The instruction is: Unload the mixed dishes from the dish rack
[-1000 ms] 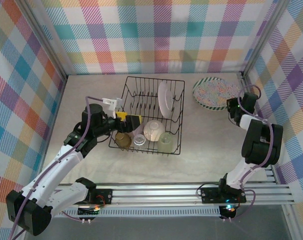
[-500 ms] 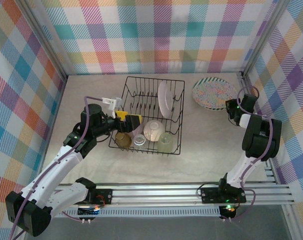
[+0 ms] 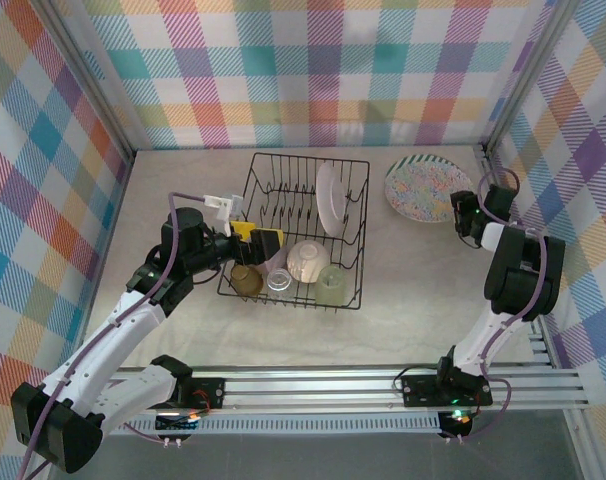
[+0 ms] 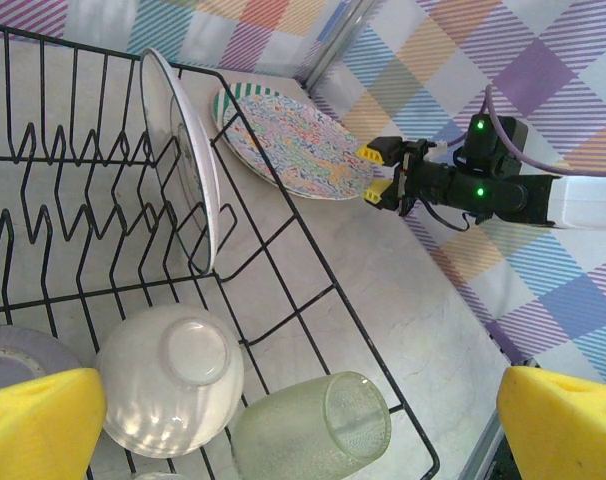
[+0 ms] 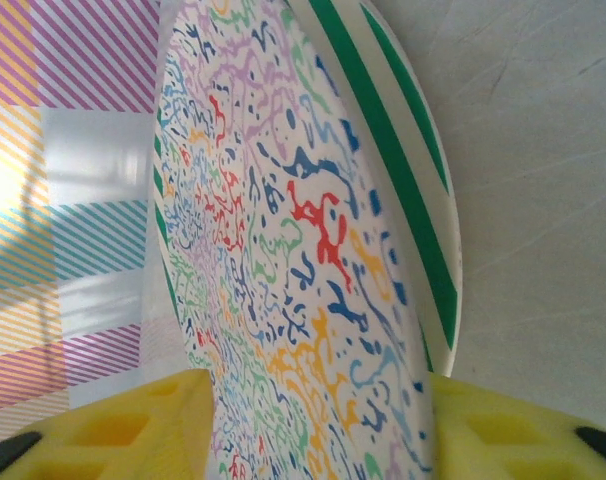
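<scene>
The black wire dish rack holds a white plate upright in its slots, also seen from the left wrist. Along its near side lie a cream bowl, a pale green cup, a clear cup and an amber cup. My left gripper hovers open over the rack's near left corner, above the amber and clear cups. A squiggle-patterned plate lies on a green-striped plate at the back right. My right gripper is open, fingers either side of its rim.
Checked walls close the table at the back and both sides, and the right wall stands close behind the right gripper. Bare cream tabletop runs between the rack and the stacked plates. A metal rail carries both arm bases at the near edge.
The right gripper's jaws have parted from the squiggle plate, which has settled flat and slightly to the left. The left arm has not moved.
</scene>
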Available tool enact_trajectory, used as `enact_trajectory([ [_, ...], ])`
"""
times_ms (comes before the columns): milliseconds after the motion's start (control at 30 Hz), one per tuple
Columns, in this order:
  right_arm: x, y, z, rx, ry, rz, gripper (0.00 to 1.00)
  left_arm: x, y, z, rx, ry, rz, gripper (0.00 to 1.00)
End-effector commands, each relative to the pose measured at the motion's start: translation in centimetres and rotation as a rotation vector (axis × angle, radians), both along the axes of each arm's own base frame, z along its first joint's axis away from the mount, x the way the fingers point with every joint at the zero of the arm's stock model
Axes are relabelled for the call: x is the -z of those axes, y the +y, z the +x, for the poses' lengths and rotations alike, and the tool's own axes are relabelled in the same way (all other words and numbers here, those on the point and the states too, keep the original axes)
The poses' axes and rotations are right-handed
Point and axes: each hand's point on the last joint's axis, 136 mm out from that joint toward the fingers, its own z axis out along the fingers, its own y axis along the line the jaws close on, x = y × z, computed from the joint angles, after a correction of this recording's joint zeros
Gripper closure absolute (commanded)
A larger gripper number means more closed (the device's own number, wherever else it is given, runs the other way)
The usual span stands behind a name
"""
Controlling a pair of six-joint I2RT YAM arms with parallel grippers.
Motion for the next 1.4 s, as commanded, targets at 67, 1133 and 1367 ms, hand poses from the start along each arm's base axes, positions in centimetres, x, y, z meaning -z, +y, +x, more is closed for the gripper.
enact_trajectory([
  [67,1.2,-0.3,0.0,-0.015,0.075,0.004,0.40,-0.5,0.6,0.0,-0.005,-0.026,0.001,0.00],
  [1133,2.2,1.0,2.8,-0.116,0.180,0.037,0.10,0.0,0.6,0.1,-0.006,-0.020,0.016,0.00],
  [1367,2.3,1.0,3.5,-0.131,0.184,0.041,0.10,0.0,0.7,0.2,-0.009,-0.022,0.019,0.00],
])
